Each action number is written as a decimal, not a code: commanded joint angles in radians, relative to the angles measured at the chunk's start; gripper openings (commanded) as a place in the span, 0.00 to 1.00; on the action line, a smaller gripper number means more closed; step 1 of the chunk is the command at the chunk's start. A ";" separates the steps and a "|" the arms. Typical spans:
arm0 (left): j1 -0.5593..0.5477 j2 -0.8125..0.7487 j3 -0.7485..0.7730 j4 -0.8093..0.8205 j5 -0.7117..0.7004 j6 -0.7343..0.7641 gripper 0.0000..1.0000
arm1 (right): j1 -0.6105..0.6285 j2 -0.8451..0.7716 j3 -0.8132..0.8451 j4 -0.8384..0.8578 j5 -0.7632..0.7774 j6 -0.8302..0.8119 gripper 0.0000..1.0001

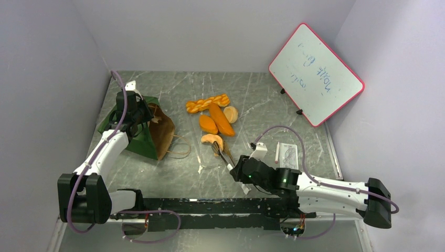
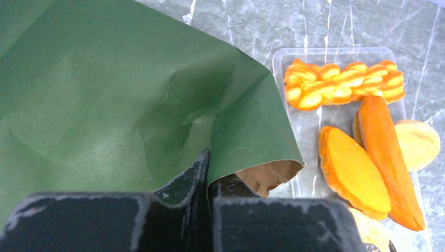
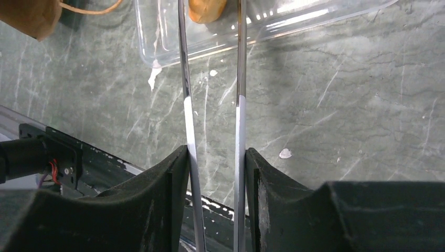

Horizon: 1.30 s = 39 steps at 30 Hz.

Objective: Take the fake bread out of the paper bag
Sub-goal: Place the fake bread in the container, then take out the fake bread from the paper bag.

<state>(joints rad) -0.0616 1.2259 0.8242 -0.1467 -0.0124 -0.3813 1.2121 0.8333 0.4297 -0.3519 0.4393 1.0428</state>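
Nearest the bases, we saw the right end effector [image 3: 215, 157] closed on the metal tongs [image 3: 240, 79], its 2 fingers pressing the 2 steel arms from either side. The tong tips lay just at the croissant [image 1: 212, 139], at the near end of a clear tray [image 3: 157, 52]; we could not tell whether they were touching it.

Further out on the left, the left end effector [image 2: 210, 173] was pinched shut on the edge of the paper bag [image 2: 105, 94]. The bag lay tipped on its side on the tabletop [image 1: 262, 94], with its brown mouth turned toward the tray and a loop handle [image 1: 181, 149] trailing beside it.

Beyond the croissant, the rest of the fake bread [image 1: 221, 119] sat in the tray: 2 oval rolls, a pale bun [image 1: 231, 114] and, farthest, the braided loaf [image 1: 208, 103]. A whiteboard [image 1: 315, 73] leaned at the far right.

We judged the task all but done: 5 pieces were out, well apart from the bag. The part of the interior we could see held nothing, though its depths were hidden.
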 commanded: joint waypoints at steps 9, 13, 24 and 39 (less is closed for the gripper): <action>0.000 -0.015 0.025 0.001 0.017 0.004 0.07 | 0.010 -0.068 0.102 -0.087 0.061 -0.002 0.44; 0.000 -0.014 0.023 0.001 0.020 0.004 0.07 | 0.013 -0.071 0.113 -0.104 0.066 0.001 0.44; 0.000 -0.018 0.019 -0.004 0.019 0.004 0.07 | 0.023 -0.108 0.146 -0.174 0.104 -0.004 0.44; 0.000 -0.035 0.021 -0.053 0.072 0.087 0.07 | 0.152 -0.018 0.294 -0.182 0.215 -0.080 0.41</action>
<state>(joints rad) -0.0616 1.2152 0.8242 -0.1650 0.0120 -0.3309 1.3090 0.7883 0.6605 -0.5522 0.5613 0.9909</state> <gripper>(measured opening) 0.076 0.421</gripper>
